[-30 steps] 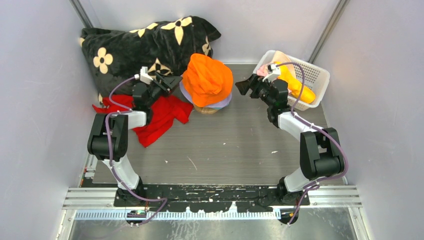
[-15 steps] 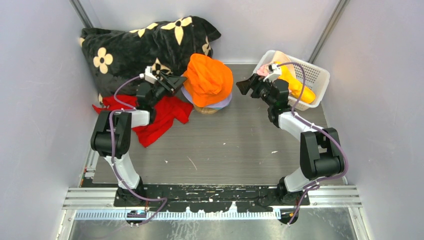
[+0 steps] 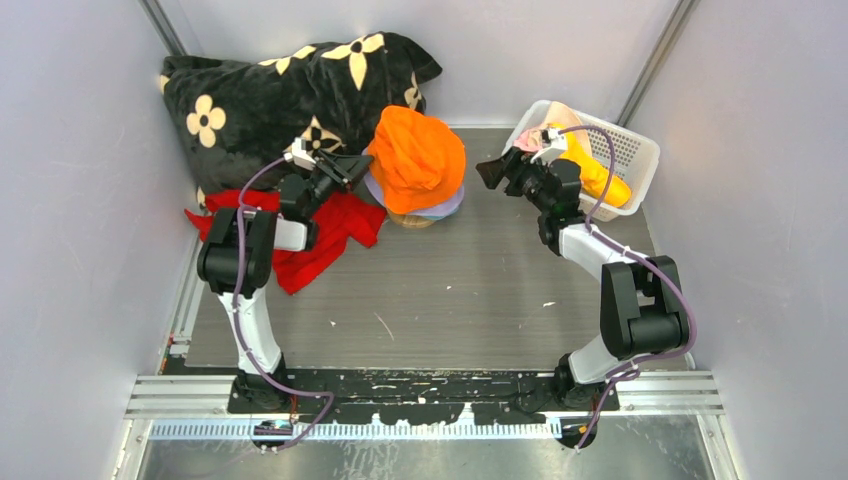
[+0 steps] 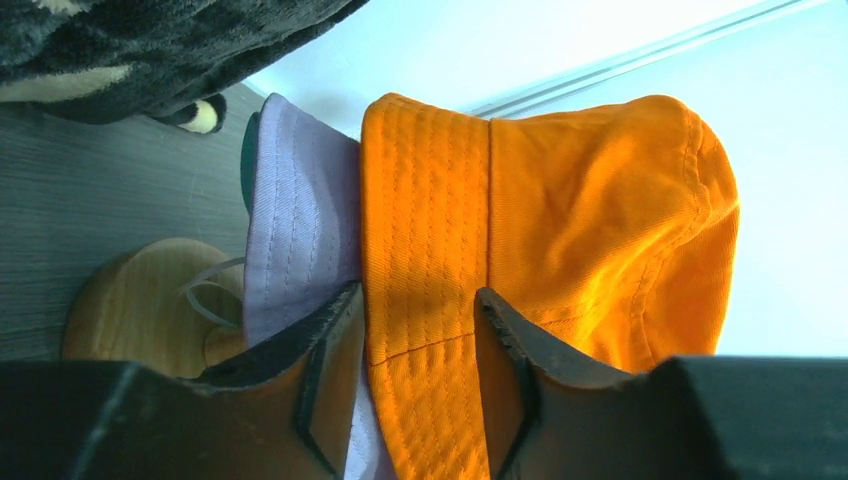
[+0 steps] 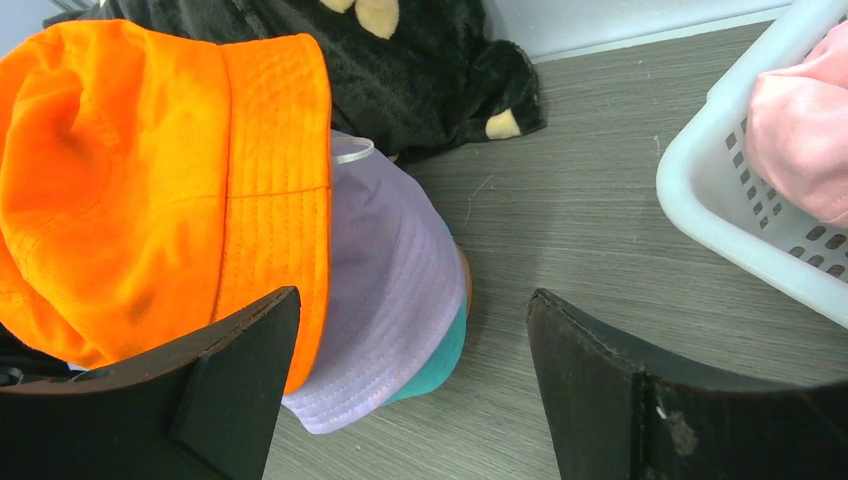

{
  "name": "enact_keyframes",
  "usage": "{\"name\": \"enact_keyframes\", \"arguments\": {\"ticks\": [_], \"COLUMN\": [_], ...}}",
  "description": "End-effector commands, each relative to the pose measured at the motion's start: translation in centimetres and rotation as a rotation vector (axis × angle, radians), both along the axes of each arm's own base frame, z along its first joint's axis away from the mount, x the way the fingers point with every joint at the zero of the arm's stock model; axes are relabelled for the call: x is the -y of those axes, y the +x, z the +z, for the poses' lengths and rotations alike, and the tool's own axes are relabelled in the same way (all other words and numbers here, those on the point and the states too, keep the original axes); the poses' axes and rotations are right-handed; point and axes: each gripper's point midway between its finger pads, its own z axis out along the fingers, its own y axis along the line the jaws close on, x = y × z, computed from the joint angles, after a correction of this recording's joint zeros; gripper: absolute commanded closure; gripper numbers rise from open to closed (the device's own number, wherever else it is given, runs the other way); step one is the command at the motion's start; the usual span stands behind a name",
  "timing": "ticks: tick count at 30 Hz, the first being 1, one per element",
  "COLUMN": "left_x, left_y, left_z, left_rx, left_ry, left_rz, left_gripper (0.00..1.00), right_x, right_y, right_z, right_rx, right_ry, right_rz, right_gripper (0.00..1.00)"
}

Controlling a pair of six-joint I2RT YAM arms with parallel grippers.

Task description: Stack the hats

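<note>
An orange hat (image 3: 415,160) tops a stack, over a lavender hat (image 5: 390,290) and a teal hat (image 5: 440,360) on a wooden stand (image 4: 130,300). My left gripper (image 3: 352,165) is at the stack's left side. Its jaws are half apart, and the orange hat's (image 4: 560,200) brim lies between the fingertips (image 4: 415,295), with the lavender brim (image 4: 300,220) beside the left one. My right gripper (image 3: 490,172) hangs open to the right of the stack, with the lavender and teal brims and table seen between its fingers (image 5: 412,295). A pink hat (image 5: 800,140) and a yellow hat (image 3: 600,178) lie in the basket.
The white basket (image 3: 640,150) stands at the back right, behind my right gripper. A black plush blanket with cream flowers (image 3: 270,95) fills the back left corner. A red cloth (image 3: 325,235) lies under my left arm. Grey walls close in on both sides.
My left arm's elbow has swung right and the gripper has edged up to the orange brim, its jaws narrowing around it. The right arm has barely moved.
</note>
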Motion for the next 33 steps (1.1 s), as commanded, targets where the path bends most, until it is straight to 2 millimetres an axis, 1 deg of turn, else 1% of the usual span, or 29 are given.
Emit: {"name": "enact_keyframes", "arguments": {"ticks": [1, 2, 6, 9, 12, 14, 16, 19, 21, 26, 33], "left_x": [0.4, 0.4, 0.2, 0.2, 0.0, -0.5, -1.2, -2.1, -2.4, -2.3, -2.0], "left_y": [-0.8, -0.9, -1.2, -1.2, -1.0, -0.8, -0.6, -0.3, -0.3, 0.0, 0.7], "left_z": [3.7, 3.7, 4.0, 4.0, 3.5, 2.9, 1.8, -0.5, -1.4, -2.0, -3.1], "left_rx": [0.157, 0.16, 0.174, 0.17, 0.152, 0.125, 0.085, 0.007, -0.017, -0.028, -0.06], "left_ry": [-0.06, -0.055, -0.044, -0.049, -0.053, -0.066, -0.077, -0.069, -0.058, -0.063, -0.053], "left_rz": [-0.034, -0.034, -0.024, -0.024, -0.017, 0.001, 0.017, 0.041, 0.05, 0.036, 0.021], "left_gripper": [0.61, 0.66, 0.79, 0.93, 1.0, 1.0, 1.0, 1.0, 1.0, 1.0, 1.0], "right_x": [0.1, 0.1, 0.1, 0.0, -0.3, -0.7, -1.2, -2.2, -2.7, -4.1, -5.9], "right_y": [0.1, 0.1, 0.4, 0.7, 1.0, 1.3, 1.5, 1.7, 1.8, 1.9, 1.6], "right_z": [3.2, 3.2, 3.5, 3.8, 3.9, 4.1, 4.1, 3.7, 3.6, 2.9, 3.5], "right_rx": [0.102, 0.103, 0.111, 0.115, 0.119, 0.121, 0.113, 0.098, 0.094, 0.081, 0.103], "right_ry": [0.018, 0.018, 0.021, 0.025, 0.033, 0.047, 0.069, 0.113, 0.146, 0.218, 0.338], "right_rz": [0.004, 0.006, 0.007, 0.012, 0.024, 0.047, 0.079, 0.129, 0.161, 0.248, 0.386], "right_gripper": [0.12, 0.12, 0.12, 0.12, 0.12, 0.12, 0.12, 0.13, 0.14, 0.16, 0.17]}}
